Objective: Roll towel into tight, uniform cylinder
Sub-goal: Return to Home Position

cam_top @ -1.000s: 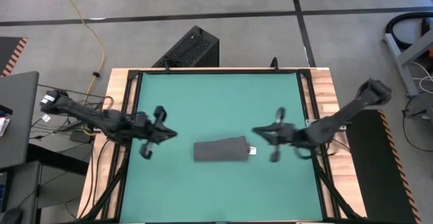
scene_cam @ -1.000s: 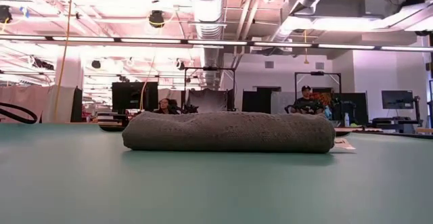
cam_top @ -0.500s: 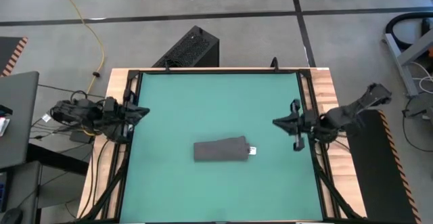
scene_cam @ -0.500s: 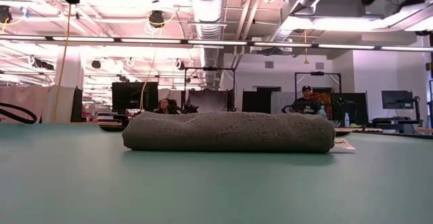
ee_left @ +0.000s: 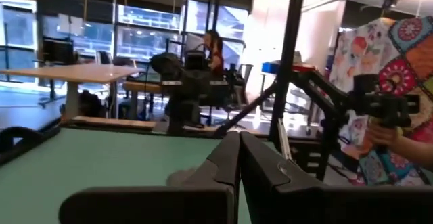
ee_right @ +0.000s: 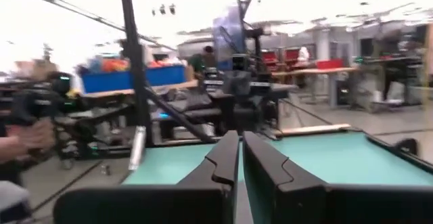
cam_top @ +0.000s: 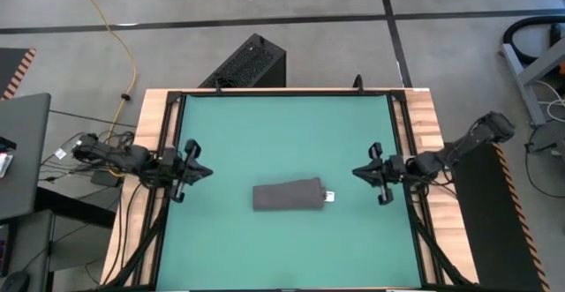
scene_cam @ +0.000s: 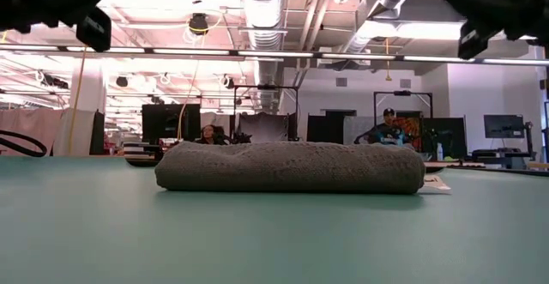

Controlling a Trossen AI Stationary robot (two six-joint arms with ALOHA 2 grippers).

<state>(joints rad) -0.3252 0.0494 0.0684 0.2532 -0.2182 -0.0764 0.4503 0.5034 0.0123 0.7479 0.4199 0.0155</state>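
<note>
While the rolled towel (cam_top: 287, 195) lies on the green mat (cam_top: 282, 133), left jaws hang pressed together and right jaws slightly open at opposite edges.

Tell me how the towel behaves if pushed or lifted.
Soft cloth towel: probably floppy; lifted by one end it may sag and unroll. Its flattened profile on the mat suggests sliding, not rolling. Left gripper, right gripper: off at the mat's edges.

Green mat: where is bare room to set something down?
On the mat, the half between the towel and the black box is bare; so is the strip on the towel's other side. Tighter: gaps from towel to left claw and right claw.
</note>
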